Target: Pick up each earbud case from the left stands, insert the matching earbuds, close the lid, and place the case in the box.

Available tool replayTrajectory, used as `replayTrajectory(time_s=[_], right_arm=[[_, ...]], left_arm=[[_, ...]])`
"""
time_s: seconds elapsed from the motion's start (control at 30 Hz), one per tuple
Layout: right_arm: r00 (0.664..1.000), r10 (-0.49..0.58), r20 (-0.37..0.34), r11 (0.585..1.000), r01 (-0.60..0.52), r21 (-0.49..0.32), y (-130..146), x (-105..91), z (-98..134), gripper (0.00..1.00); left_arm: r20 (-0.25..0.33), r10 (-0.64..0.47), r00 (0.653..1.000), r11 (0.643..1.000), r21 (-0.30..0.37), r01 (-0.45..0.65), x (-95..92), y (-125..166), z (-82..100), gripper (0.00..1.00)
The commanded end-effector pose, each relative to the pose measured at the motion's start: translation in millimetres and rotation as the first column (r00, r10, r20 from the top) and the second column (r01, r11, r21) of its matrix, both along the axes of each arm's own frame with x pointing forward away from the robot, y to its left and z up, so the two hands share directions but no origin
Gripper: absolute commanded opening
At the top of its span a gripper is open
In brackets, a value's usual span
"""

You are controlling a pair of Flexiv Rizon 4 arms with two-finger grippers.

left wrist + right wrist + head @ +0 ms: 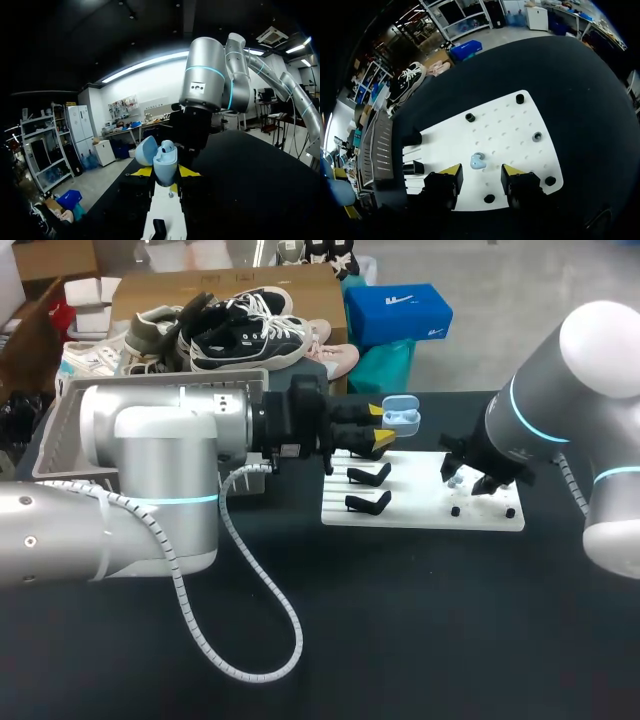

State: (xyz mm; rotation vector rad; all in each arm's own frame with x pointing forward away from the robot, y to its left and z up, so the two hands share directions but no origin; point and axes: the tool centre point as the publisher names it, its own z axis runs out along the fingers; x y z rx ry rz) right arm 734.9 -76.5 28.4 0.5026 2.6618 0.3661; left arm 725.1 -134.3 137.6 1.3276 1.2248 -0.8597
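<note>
- The left gripper [380,424] clamps the earbud case [402,417] between its yellow tips and holds it up over the far end of the white board [510,125], lid open. In the left wrist view the grip sits low on the body, so the case could tip or twist if anything pushes down into it.
- One bud [168,146] seems to sit in the case already (its seating is hard to judge). A tilt of the case could spill it.
- The right gripper [480,172] hangs over the board, fingers spread. The loose earbud [478,161] lies on the board just ahead of the gap and touches neither tip. If the fingers close from here, they may catch only its edge and flick it across the board.
- The bud is small and rounded. A squeeze across its curved sides could shoot it out, perhaps off the board onto the dark table.
- Black pegs [537,136] stand near the fingers, so a descent off to one side might land a tip on a peg.
- The two arms are near each other over the board, and carrying the bud across to the case risks a knock between the grippers.
- The open lid leans to one side and could snag on the black stands [370,476] if the case dips.
- The grey box [55,435] lies behind the left arm, so the swing back to it must clear the arm's own cable.
</note>
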Motion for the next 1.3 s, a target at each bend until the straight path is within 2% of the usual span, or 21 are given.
replayTrajectory(time_s=[0.03,0.63,1.3], right_arm=[[1.0,-0.022,0.003,1.0,0.022,0.007,3.2,1.2,-4.6,0.47],[0.996,-0.079,-0.028,0.997,0.079,0.013,4.5,2.2,-4.8,0.35],[0.997,-0.076,-0.031,0.997,0.077,0.008,8.0,7.3,-6.8,0.3]], left_arm=[[0.004,0.01,1.0,1.0,-0.003,-0.01,-2.6,-0.3,-0.3,0.0],[0.004,0.01,1.0,1.0,-0.003,-0.01,-2.6,-0.3,-0.3,0.0],[0.004,0.01,1.0,1.0,-0.003,-0.01,-2.6,-0.3,-0.3,0.0]])
